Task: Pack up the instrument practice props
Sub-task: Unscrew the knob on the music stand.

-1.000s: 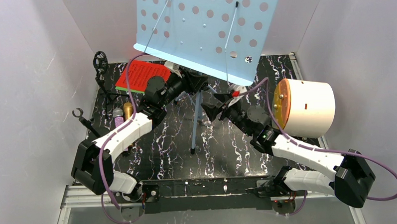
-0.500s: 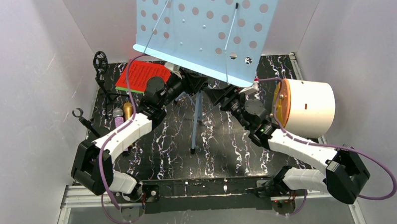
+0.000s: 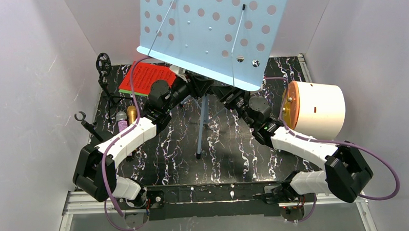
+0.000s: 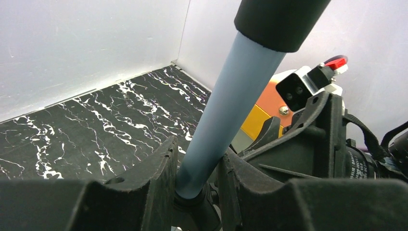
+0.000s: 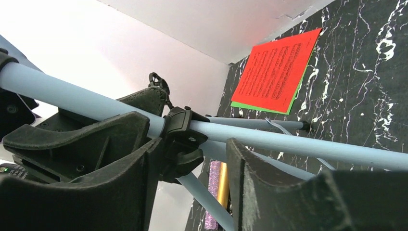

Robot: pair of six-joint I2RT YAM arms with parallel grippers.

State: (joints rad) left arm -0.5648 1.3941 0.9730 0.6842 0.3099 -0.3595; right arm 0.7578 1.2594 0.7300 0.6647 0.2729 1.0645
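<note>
Two arms reach from the near edge of the black marbled bench (image 3: 167, 147) to one thing: the pale blue perforated music rack with tripod legs (image 3: 210, 33), which stands upright at the middle of the bench. One leg foot rests toward the arm bases, and the pale blue round pole (image 3: 204, 110) rises from the black hub at the top of the legs.

The left gripper (image 4: 195, 166) comes from the left. Its fingers (image 4: 149, 178) are closed on the pole, one on each side, so the pole's long axis passes up between them.

The right gripper (image 5: 192, 154) comes from the opposite side at about the same height, so both arms are equally near. Its fingers (image 5: 250, 173) stand apart and grip nothing. The black plastic hub (image 5: 183, 127), where the legs join the pole, shows in the gap. In the right wrist view the pole runs from one finger toward the other, along the closing line and not across it. I cannot tell if the hub is already between the fingers or just beyond the tips.

I judge that the coming move depends on this: such fingers suit pushing the hub along the pole while the left arm holds the pole steady.

Farther left, the gold microphone (image 3: 132, 114) and the purple glitter microphone (image 3: 121, 119) lie side by side. In the far left corner the red score sheet (image 3: 144, 76) lies on the green score sheet (image 5: 269, 108).
</note>
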